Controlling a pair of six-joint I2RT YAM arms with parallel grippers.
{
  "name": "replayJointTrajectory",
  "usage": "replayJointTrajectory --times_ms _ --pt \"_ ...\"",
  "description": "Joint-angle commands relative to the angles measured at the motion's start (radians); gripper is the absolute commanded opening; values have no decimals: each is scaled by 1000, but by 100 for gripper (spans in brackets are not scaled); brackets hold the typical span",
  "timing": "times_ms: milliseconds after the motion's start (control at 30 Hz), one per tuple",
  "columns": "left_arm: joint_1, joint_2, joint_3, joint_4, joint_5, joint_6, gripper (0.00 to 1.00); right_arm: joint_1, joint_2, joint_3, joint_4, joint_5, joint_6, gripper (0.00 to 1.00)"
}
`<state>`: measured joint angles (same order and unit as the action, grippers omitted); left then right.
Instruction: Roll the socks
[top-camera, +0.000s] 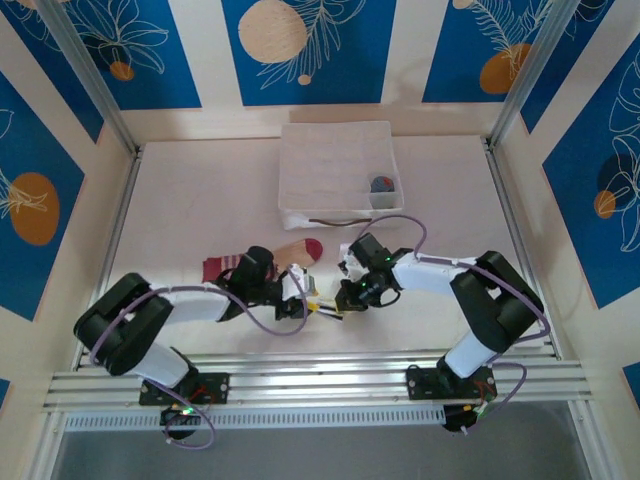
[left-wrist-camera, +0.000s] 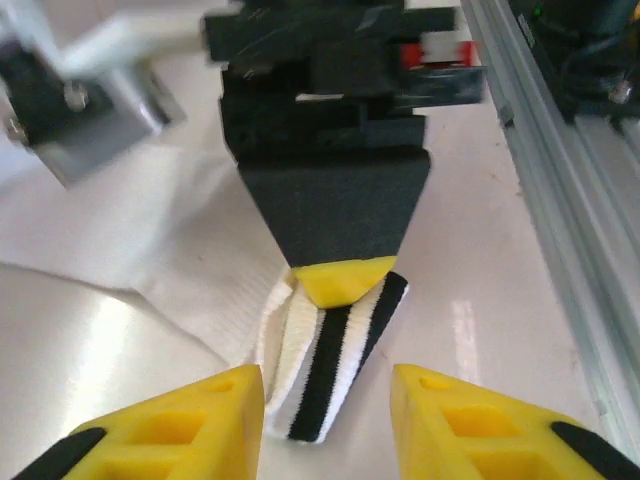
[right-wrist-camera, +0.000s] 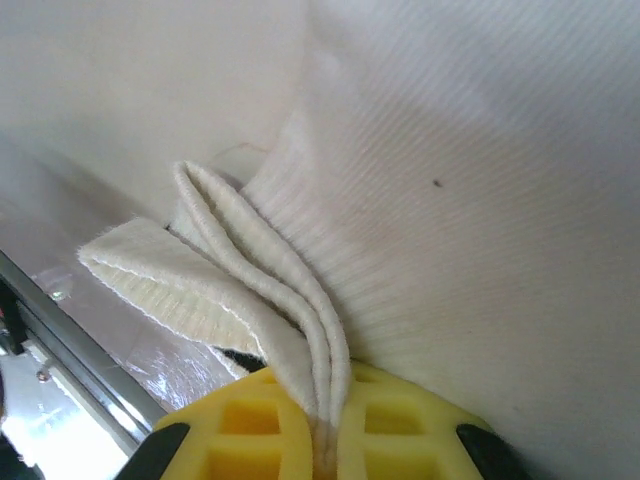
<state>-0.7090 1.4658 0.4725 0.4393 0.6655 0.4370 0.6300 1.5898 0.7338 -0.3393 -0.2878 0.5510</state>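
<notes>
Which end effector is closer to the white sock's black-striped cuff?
Right. The right end effector is shut on the cuff; the left end effector is open, its fingers flanking the cuff's end without touching.

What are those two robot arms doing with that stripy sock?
They are working on a white fabric sock with black cuff stripes, near the table's front edge. The right gripper is pinched shut on its cuff, and the left gripper sits open around the same striped end. A tan sock with a maroon toe lies behind them. A grey sock with orange ends sits bunched in the white fabric box.
</notes>
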Motion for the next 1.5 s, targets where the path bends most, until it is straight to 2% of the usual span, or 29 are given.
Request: replayJointTrajectory --times_ms 0,200,400,767,967,1067,1133,1200,1233,1300,1333,1400,1467 --pt "-61 -63 -24 -52 -110 209 40 -43 24 -31 -67 -62 32 5" --pt "-133 -29 17 -84 -244 354 40 -97 75 -12 -114 -150 -6 5" --pt "-193 58 80 -133 -312 445 40 -124 79 -5 -147 -197 -38 5" --pt "-242 189 118 -58 -358 496 45 -173 89 1 -201 -289 -107 5" --pt "-257 252 140 -14 -356 503 45 -177 118 24 -217 -330 -134 6" --pt "-266 279 150 -13 -357 507 37 -180 123 37 -215 -364 -149 6" --pt "-268 287 149 -5 -358 499 27 -181 116 48 -209 -400 -163 7" --pt "-268 281 135 5 -366 487 9 -181 99 60 -207 -419 -170 12" --pt "-268 275 130 1 -371 485 2 -182 89 65 -213 -414 -175 19" --pt "-269 251 125 -36 -381 475 0 -193 58 76 -234 -370 -171 39" --pt "-268 239 127 -61 -384 466 0 -205 38 79 -248 -345 -168 44" --pt "-268 214 136 -131 -393 445 0 -234 -8 84 -276 -290 -159 49" --pt "-268 192 138 -185 -395 431 0 -268 -48 88 -297 -212 -149 50"
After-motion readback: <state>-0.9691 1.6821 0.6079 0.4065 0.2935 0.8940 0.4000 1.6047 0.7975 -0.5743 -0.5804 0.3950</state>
